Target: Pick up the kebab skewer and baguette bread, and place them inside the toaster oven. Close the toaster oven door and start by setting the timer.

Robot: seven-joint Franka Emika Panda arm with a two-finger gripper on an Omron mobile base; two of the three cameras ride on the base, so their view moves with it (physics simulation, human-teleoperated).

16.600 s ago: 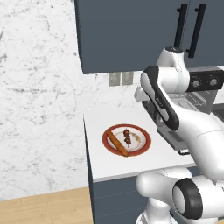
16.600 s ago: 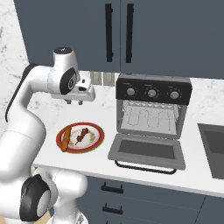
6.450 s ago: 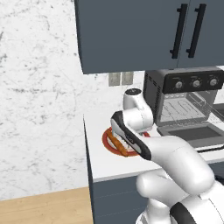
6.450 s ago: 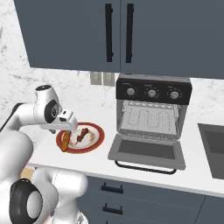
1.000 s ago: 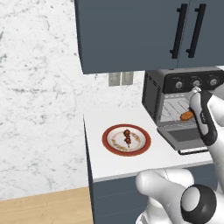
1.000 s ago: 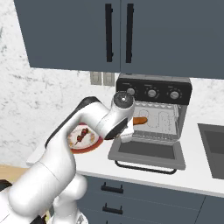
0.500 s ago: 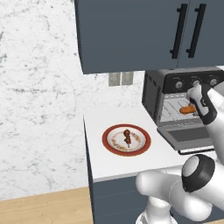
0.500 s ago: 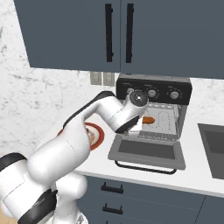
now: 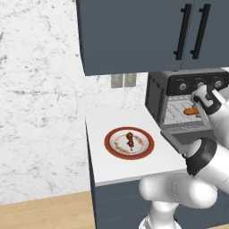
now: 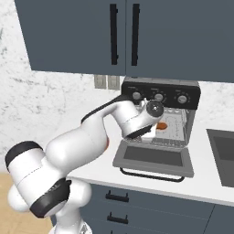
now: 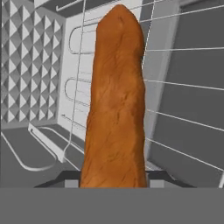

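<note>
Gripper of yours clamps the baguette, its long axis lying crosswise, side to side in the oven.

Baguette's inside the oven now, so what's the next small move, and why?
Probably lower it slightly and open the pincer. The baguette is gripped at its near end and reaches over the wire rack inside the oven; the skewer waits on the plate.
</note>
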